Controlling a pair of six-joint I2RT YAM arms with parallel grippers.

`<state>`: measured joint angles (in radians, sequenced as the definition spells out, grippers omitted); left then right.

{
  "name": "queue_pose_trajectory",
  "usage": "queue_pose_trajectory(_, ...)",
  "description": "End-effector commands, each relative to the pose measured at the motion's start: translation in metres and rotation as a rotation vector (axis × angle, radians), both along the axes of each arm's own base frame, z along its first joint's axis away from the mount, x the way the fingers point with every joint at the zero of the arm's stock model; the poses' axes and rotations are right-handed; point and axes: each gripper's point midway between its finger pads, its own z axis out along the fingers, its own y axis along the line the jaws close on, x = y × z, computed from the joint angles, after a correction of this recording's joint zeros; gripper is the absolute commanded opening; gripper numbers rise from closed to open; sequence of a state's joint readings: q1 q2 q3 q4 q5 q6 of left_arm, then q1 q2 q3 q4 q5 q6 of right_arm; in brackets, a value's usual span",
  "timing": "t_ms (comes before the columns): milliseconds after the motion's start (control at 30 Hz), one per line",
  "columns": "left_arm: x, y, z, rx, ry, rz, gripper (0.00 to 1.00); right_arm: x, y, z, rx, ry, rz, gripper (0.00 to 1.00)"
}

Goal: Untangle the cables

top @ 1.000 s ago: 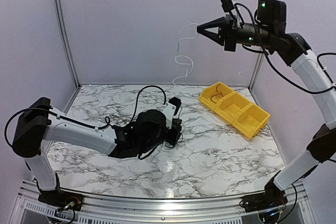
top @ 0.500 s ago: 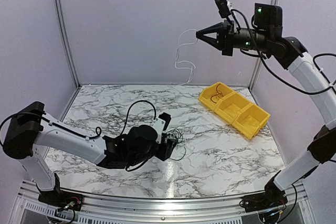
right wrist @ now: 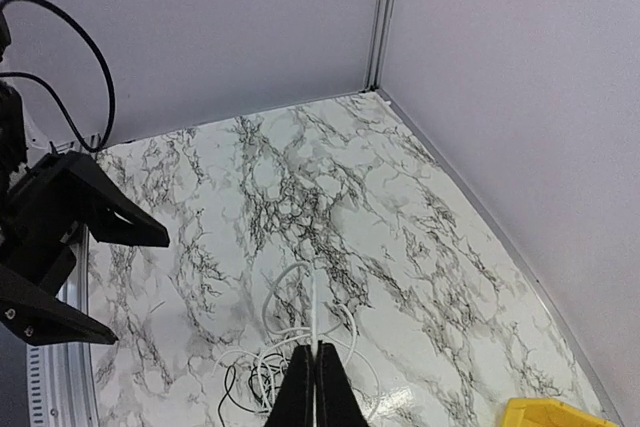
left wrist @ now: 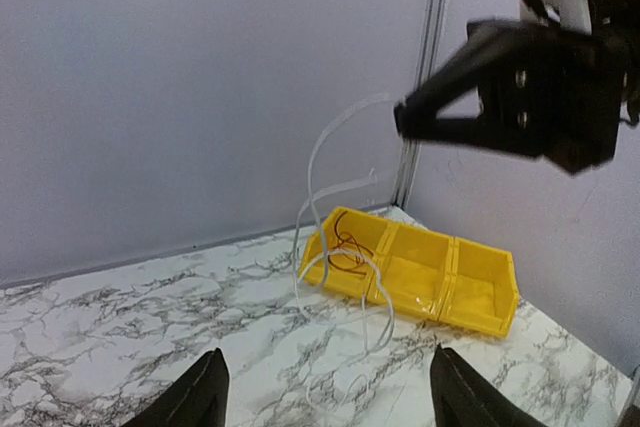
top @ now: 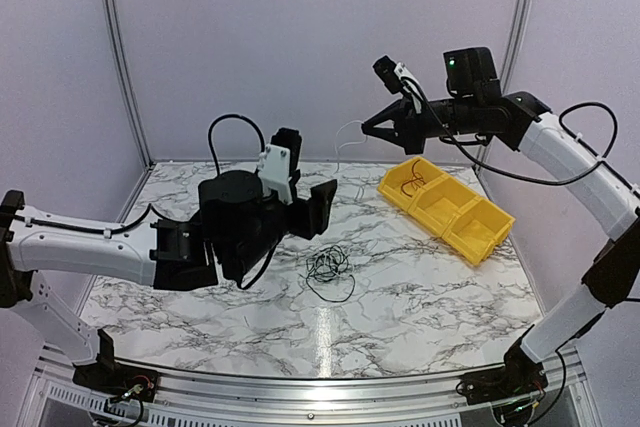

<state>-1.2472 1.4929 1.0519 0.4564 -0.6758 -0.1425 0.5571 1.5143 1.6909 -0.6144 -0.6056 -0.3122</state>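
Observation:
A small tangle of thin black cables [top: 327, 267] lies on the marble table, with nothing touching it. My left gripper [top: 308, 175] hangs above and to the left of it, open and empty; its fingertips [left wrist: 205, 395] frame the left wrist view. My right gripper [top: 368, 131] is high over the back of the table, shut on a thin white cable [left wrist: 318, 207] that dangles in loops toward the table. In the right wrist view the white cable [right wrist: 313, 307] runs out from the shut fingers [right wrist: 316, 387] down to white coils, with black cable loops [right wrist: 232, 399] beside them.
A yellow three-compartment bin [top: 492, 235] stands at the back right, with a reddish-brown wire [top: 418, 182] in its back-left compartment. In the left wrist view the bin [left wrist: 440, 309] sits just behind the hanging white cable. Grey walls close the back and sides.
My left gripper opened, let go of the black tangle and rose away from the table. My right gripper came down and leftward with the white cable.

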Motion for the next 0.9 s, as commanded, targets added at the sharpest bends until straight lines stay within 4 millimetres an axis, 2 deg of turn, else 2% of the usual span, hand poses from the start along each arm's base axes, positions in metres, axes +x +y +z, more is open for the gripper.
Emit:
queue_pose_trajectory(0,0.03,0.001,0.048,-0.059,-0.06,0.119,0.71,-0.01,0.01,-0.009,-0.012,0.033,0.033,0.0)
queue_pose_trajectory(33,0.037,-0.001,0.054,-0.08,-0.059,0.133,0.71,-0.012,0.012,-0.009,-0.008,0.042,0.041,0.0)
queue_pose_trajectory(133,0.051,-0.01,0.055,-0.1,-0.052,0.152,0.65,-0.02,0.017,-0.004,0.013,0.051,0.066,0.0)
queue_pose_trajectory(267,0.068,-0.016,0.043,-0.094,-0.036,0.172,0.55,-0.025,0.017,0.004,0.036,0.064,0.073,0.0)
queue_pose_trajectory(433,0.091,-0.006,0.018,-0.105,0.014,0.228,0.51,-0.036,0.016,0.014,0.065,0.07,0.108,0.0)
queue_pose_trajectory(533,0.108,0.001,-0.016,-0.07,0.055,0.265,0.5,-0.051,0.016,0.033,0.106,0.062,0.168,0.0)
queue_pose_trajectory(667,0.122,0.021,-0.083,-0.011,0.15,0.324,0.46,-0.062,0.01,0.069,0.166,0.061,0.201,0.0)
queue_pose_trajectory(800,0.12,0.03,-0.133,0.087,0.215,0.316,0.48,-0.054,-0.009,0.113,0.224,0.027,0.174,0.0)
queue_pose_trajectory(867,0.116,0.034,-0.148,0.12,0.238,0.312,0.49,-0.041,-0.021,0.123,0.24,0.021,0.134,0.0)
